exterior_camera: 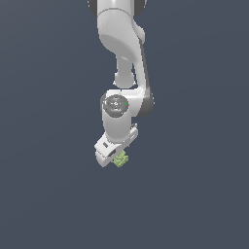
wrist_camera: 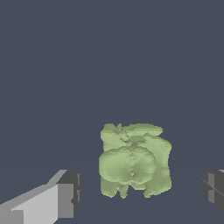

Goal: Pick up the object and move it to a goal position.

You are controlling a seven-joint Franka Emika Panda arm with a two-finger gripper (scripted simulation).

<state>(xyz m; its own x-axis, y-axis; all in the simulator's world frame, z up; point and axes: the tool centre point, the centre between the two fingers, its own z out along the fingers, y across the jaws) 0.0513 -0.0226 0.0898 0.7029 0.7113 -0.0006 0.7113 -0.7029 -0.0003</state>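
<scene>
The white, glossy Panda arm (exterior_camera: 121,44) reaches down from the top of the exterior view, its round grey-capped wrist joint (exterior_camera: 115,104) facing the camera. Below it hangs the white two-fingered tool (exterior_camera: 118,159), tilted slightly toward the exterior view's left. In the wrist view its dark-padded fingers (wrist_camera: 70,192) stand wide apart, touching nothing.

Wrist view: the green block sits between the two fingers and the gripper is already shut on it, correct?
Not quite. The green block does sit between the two fingers, but the gripper is open, not shut on it. The wrist view shows clear gaps on both sides of the block, with neither finger touching it.
</scene>
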